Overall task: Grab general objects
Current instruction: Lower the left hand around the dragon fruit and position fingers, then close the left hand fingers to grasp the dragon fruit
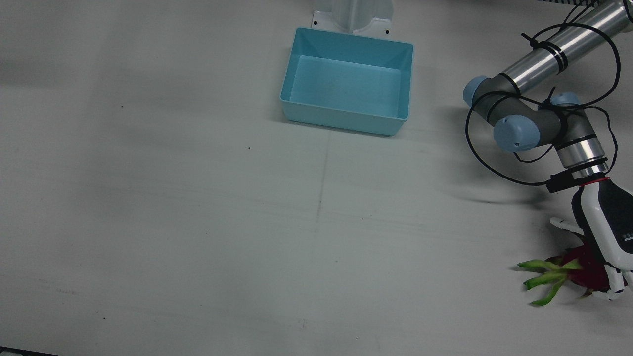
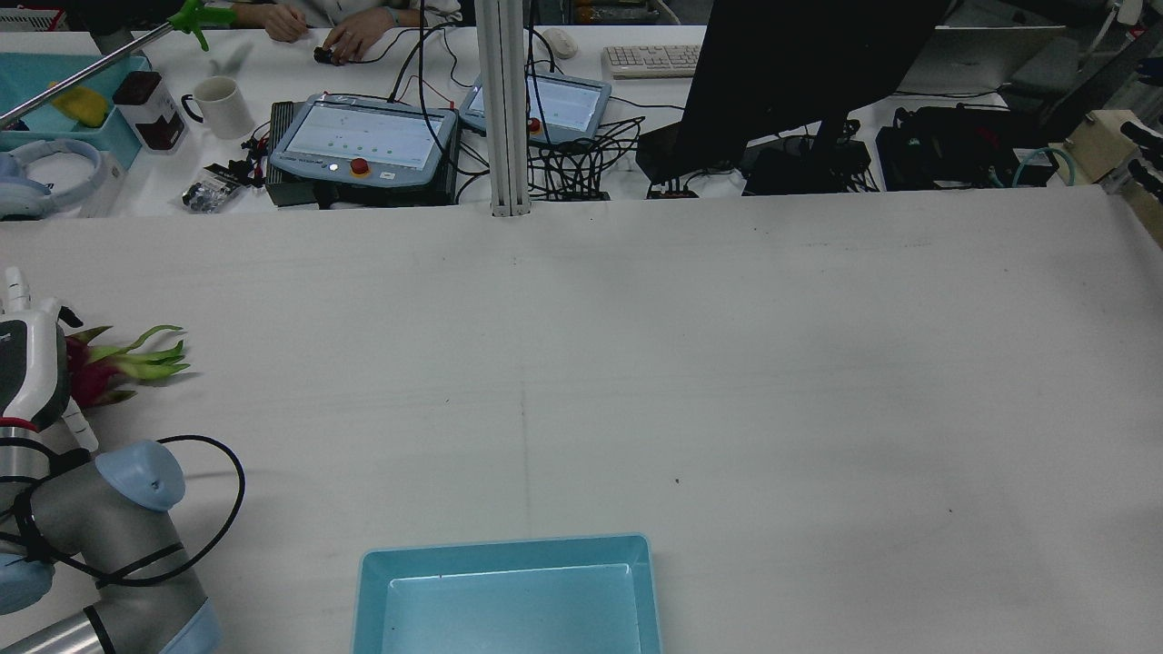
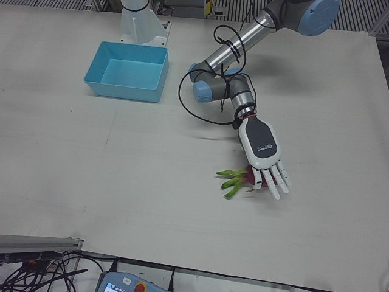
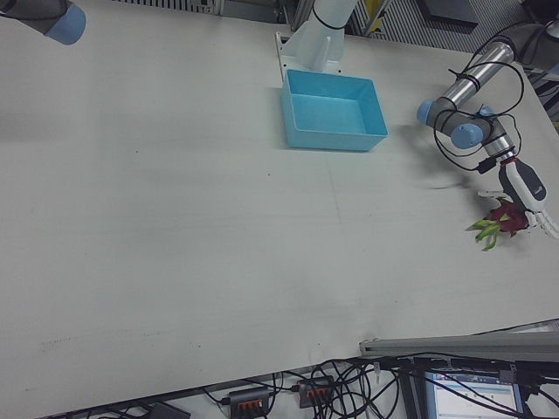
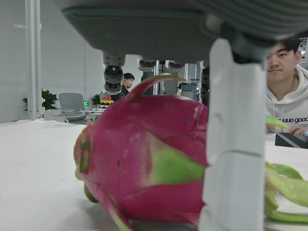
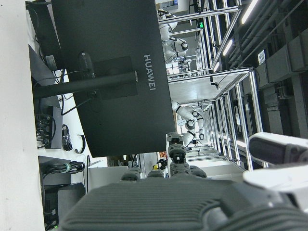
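Note:
A red dragon fruit (image 1: 586,267) with green leaf tips lies on the white table near the front edge, on my left arm's side. It also shows in the rear view (image 2: 91,377), the left-front view (image 3: 247,175), the right-front view (image 4: 504,216) and the left hand view (image 5: 144,163). My left hand (image 1: 606,222) is right over it, palm down, fingers stretched out and apart (image 3: 262,149). One finger (image 5: 236,144) hangs down beside the fruit. The hand is not closed on it. My right hand (image 6: 159,207) shows only in its own view, holding nothing.
An empty light-blue bin (image 1: 346,116) stands by the arm pedestal at the table's middle; it also shows in the rear view (image 2: 372,590). Beyond the far edge are a monitor (image 2: 800,73), tablets, cables and seated people.

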